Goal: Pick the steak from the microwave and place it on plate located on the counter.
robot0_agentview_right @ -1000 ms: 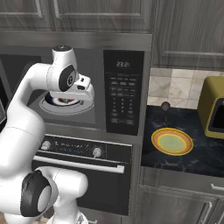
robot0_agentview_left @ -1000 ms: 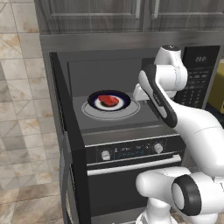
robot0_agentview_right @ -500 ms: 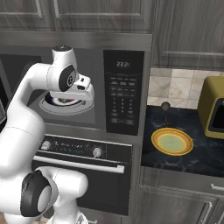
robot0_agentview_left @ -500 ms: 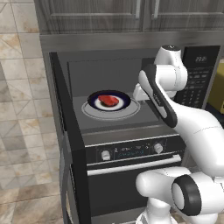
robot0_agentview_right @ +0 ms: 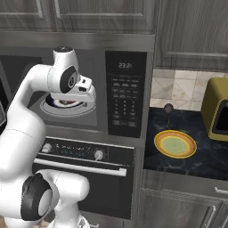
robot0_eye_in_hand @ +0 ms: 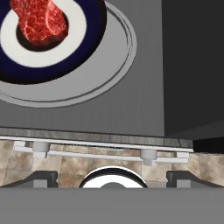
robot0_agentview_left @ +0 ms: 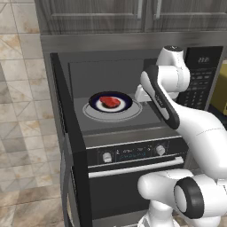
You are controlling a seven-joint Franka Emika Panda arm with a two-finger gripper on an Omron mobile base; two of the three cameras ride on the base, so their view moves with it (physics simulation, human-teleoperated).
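Microwave (robot0_agentview_left: 133, 128) cavity open; round glass turntable (robot0_agentview_left: 91, 114) on its floor. Dark blue plate (robot0_agentview_left: 94, 101) sits centred on the turntable. Counter (robot0_agentview_right: 209, 156) at 3 o'clock of the microwave carries the yellow plate (robot0_agentview_right: 175, 144), with a yellow appliance (robot0_agentview_right: 216, 109) at the plate's 1 o'clock.

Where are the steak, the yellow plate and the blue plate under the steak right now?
steak (robot0_agentview_left: 110, 102): left base view, middle of the red slab.
yellow plate (robot0_agentview_right: 175, 144): right base view, its pale green centre, on the counter.
dark blue plate (robot0_agentview_left: 126, 104): left base view, bare blue rim right of the meat, inside the microwave.
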